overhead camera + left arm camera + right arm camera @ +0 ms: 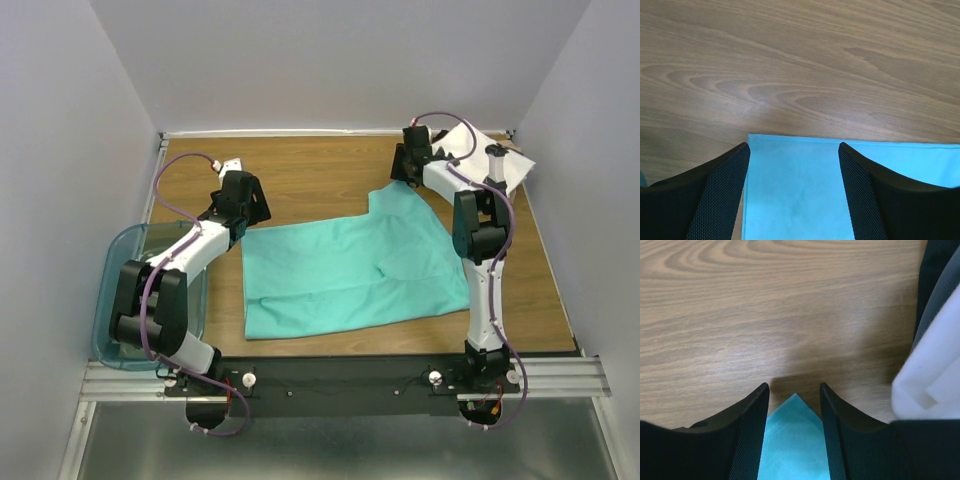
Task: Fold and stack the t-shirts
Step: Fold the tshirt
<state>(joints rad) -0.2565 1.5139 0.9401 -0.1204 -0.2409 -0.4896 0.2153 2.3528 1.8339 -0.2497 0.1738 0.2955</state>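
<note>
So the teal tee (350,270) is lying spread out pretty flat on the wooden table (320,170), and each arm is parked at one of its far corners. The left gripper (794,147) is spread wide and has hold of nothing. The shirt's square corner sits right in the gap between its fingers (715,200), with the hem just about level with the tips. The cloth runs back toward the wrist and off past the right-hand finger, and there's only bare wood ahead of the tips. The right gripper (793,387) is parted too, but much narrower. A pointy corner of the same tee pokes up between its two pads, stopping just short of the tips, with plain wood beyond. It doesn't look clamped on the fabric, since both pads stand off to either side of the point. Off to the right of those fingers, in the far right corner of the table, is a white tee (515,165). At least I think that's what it is, because it's too washed out from above and just a blurry white block in the wrist view. Well behind and to the left of the left fingers, a see-through teal bin (125,250) hangs at the table's left edge.
</note>
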